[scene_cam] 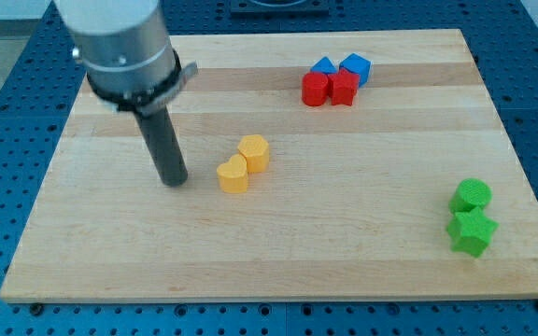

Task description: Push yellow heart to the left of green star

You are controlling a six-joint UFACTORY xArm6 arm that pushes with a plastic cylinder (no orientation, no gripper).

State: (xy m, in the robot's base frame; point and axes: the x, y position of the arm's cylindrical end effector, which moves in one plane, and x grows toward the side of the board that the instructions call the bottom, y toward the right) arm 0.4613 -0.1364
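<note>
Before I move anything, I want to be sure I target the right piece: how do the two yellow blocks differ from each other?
The yellow heart has a notched, lobed top; the yellow hexagon has a flat-sided outline. The heart sits lower and further to the view's left, nearer my tip, while the hexagon lies behind it toward the view's upper right. They share the same yellow colour and similar size, and sit touching or nearly so.

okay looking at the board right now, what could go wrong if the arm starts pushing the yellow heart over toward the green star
My tip sits at the view's left of the yellow heart, which touches the yellow hexagon; a push rightward could drag the hexagon along. The heart may also slip off my tip on the long way across. The green star touches the green cylinder near the board's right edge, so overshooting could knock either one.
</note>
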